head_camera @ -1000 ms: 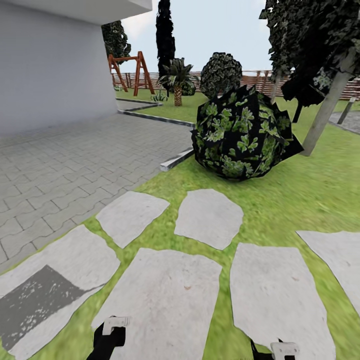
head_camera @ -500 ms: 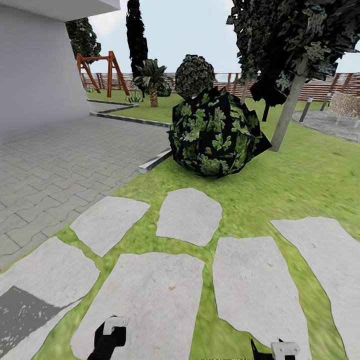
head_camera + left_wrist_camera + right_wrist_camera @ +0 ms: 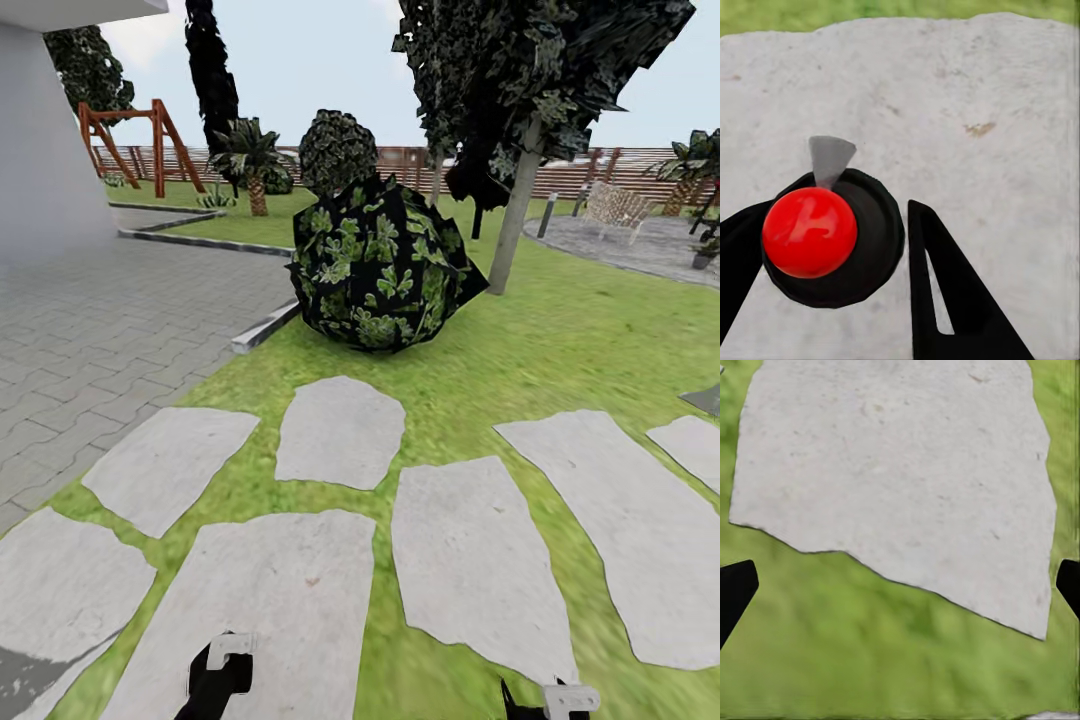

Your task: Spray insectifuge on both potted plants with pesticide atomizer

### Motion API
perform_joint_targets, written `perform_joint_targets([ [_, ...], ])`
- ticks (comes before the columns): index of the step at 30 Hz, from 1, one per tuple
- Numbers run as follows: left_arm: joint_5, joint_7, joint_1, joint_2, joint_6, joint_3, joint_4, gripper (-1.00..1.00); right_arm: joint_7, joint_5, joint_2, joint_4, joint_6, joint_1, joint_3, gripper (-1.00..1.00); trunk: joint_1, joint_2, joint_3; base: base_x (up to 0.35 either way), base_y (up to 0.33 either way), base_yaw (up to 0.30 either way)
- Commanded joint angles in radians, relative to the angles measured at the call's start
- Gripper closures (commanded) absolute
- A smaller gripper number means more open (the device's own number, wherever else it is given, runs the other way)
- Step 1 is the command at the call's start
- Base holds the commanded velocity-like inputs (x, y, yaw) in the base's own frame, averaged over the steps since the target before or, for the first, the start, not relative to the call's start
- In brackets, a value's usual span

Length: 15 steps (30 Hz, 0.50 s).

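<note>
Both grippers hang low over the stepping stones (image 3: 300, 600) — the right gripper (image 3: 900, 585) has its fingers wide apart, the left gripper (image 3: 222, 662) holds something red and black — and far ahead-right lies the patio (image 3: 640, 245), so driving straight risks hitting the bush (image 3: 380, 265).

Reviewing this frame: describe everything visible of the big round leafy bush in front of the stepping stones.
The bush is a rounded, faceted mass of dark, nearly black foliage patched with bright green leaves. It sits low on the lawn, with no trunk or pot visible, just beyond the nearest pale stepping stone and beside the paved area's grey curb. A slanting pale tree trunk rises behind it on one side. Nothing grips or touches it.
</note>
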Motion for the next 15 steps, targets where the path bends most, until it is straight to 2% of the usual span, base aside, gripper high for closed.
perform_joint_targets([
  [1, 0.0, 0.003, 0.0, 0.0, -0.003, 0.0, 0.0, 1.0, 0.0, 0.008, 0.001, 0.001, -0.003, -0.001, -0.005, -1.0, 0.0, 0.0, -0.001, 0.0, 0.0, -0.297],
  [15, -0.003, 0.002, 0.0, -0.001, -0.002, -0.006, 0.0, 1.0, 0.0, 0.007, 0.002, 0.0, -0.003, -0.001, -0.006, -1.0, 0.0, 0.0, -0.001, 0.0, 0.0, -0.297],
])
